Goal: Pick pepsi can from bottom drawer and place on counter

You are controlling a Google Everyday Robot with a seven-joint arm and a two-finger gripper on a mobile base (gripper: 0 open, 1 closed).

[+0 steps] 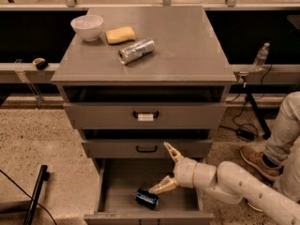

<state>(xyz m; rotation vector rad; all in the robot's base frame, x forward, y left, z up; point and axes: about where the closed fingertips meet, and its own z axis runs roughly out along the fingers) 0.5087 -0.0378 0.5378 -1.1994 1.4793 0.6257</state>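
Note:
The pepsi can, dark blue with a silver end, lies on its side on the grey floor of the open bottom drawer. My gripper is open over the drawer's right half, reaching in from the right on a white arm. Its lower finger points down-left and ends just right of the can, close to touching it. Its upper finger stands by the middle drawer's front. The counter is the grey cabinet top above.
On the counter are a white bowl, a yellow sponge and a silver-grey can lying on its side. A person's leg and shoe stand to the right. A water bottle is on the ledge at right.

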